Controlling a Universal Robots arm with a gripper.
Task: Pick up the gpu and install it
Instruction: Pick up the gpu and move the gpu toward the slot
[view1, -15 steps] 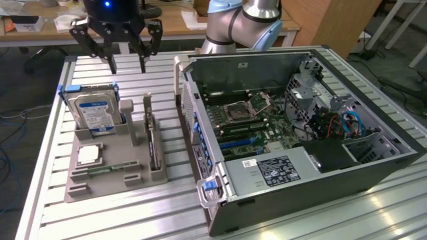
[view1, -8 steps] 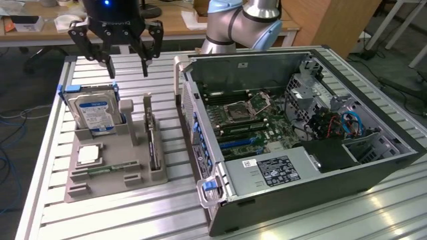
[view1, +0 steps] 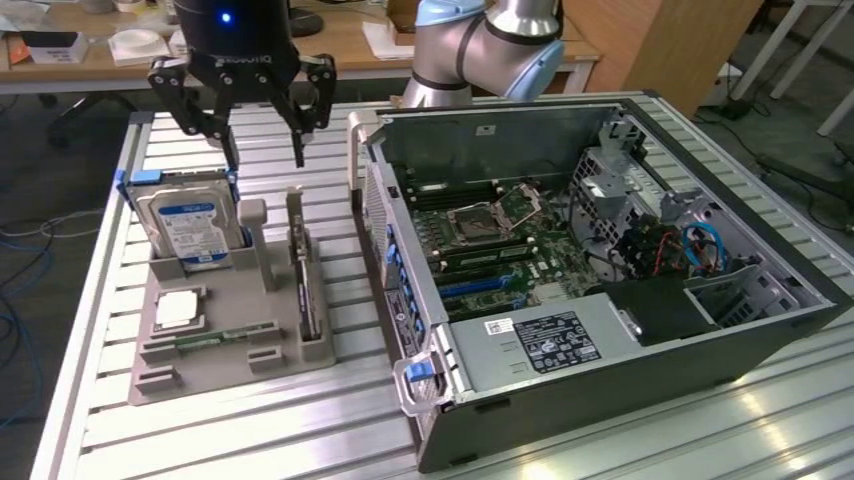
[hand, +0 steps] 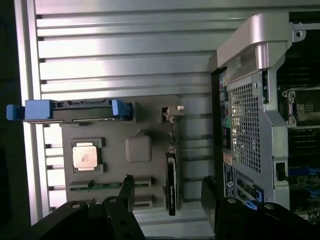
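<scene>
The gpu (view1: 306, 287) stands on edge in a slot of the grey holder (view1: 227, 375), a thin dark card with its silvery bracket at the far end. Seen from the wrist, the gpu (hand: 171, 175) is a narrow dark strip with the bracket (hand: 173, 111) at one end. My gripper (view1: 264, 152) hangs open above the far part of the holder, between the hard drive and the gpu, touching nothing. In the wrist view the gripper (hand: 167, 183) has one black finger on each side of the card's line, well above it.
A hard drive (view1: 190, 228) with a blue label stands in the holder; a processor (view1: 178, 308) and a memory stick (view1: 214, 338) lie flat in it. The open computer case (view1: 747, 320) sits on the exterior view's right, motherboard (view1: 507, 250) exposed. The slatted metal table (view1: 240, 430) carries everything.
</scene>
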